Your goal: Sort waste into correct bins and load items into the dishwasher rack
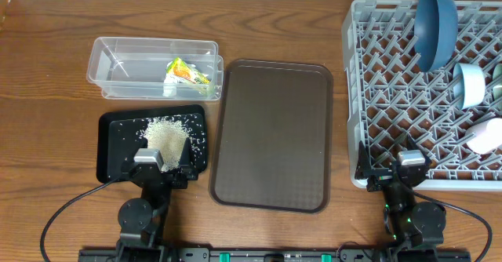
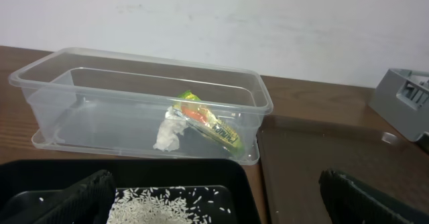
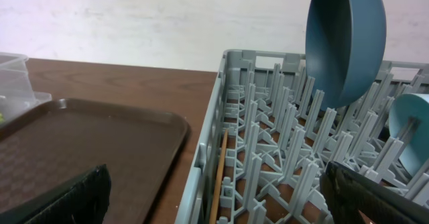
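Both arms are seen drawn in at the table's near edge, the sorting judged all but complete. The left gripper (image 2: pixel 214 187) is held wide open and empty over the black tray (image 1: pixel 114 140), in which the rice grains (image 1: pixel 166 135) are heaped, a few being scattered beside the pile. The snack wrapper (image 2: pixel 208 120) and the tissue (image 2: pixel 169 133) are kept together in the clear tub (image 1: pixel 118 58), apart from the food waste. The right gripper (image 3: pixel 214 197) is likewise spread wide, with nothing gripped, at the corner of the dishwasher rack (image 1: pixel 392 97). The dark blue bowl (image 1: pixel 435 23) and the blue-rimmed bowl (image 1: pixel 471 83) are stood on edge between pegs, presumably for draining; the white cup (image 1: pixel 488 135) is laid nearby and the wooden stick (image 3: pixel 218 177) along the rack's wall. Nothing is carried on the brown serving tray (image 1: pixel 272 136).
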You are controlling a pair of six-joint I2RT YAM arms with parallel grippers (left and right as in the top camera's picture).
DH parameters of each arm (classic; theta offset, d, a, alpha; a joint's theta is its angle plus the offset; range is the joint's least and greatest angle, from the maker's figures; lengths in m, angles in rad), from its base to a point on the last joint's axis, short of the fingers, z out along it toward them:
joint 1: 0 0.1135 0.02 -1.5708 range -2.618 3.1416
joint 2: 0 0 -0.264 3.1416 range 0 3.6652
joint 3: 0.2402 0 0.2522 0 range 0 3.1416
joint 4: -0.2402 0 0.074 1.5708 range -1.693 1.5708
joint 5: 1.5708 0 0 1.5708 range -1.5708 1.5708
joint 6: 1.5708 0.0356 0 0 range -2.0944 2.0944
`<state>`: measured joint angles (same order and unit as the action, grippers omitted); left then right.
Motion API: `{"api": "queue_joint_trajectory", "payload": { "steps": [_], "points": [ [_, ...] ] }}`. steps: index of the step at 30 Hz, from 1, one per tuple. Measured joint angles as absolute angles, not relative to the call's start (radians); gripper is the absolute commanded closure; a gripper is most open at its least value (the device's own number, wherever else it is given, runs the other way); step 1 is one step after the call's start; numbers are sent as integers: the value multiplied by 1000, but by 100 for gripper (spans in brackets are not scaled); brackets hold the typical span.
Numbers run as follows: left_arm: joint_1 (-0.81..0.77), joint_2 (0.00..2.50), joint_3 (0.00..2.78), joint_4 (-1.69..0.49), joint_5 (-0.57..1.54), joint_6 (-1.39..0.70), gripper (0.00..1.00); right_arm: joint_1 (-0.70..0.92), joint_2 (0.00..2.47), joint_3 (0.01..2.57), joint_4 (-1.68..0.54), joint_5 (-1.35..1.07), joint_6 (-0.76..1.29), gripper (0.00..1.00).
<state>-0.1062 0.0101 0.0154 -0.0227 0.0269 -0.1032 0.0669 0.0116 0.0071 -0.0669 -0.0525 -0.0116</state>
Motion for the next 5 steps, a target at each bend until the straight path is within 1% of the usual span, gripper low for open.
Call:
{"api": "queue_joint_trajectory", "payload": {
  "steps": [5],
  "points": [
    [-106,10,15,-23,27,-103,0,67,12,7,-67,-52,-12,1]
  ]
}}
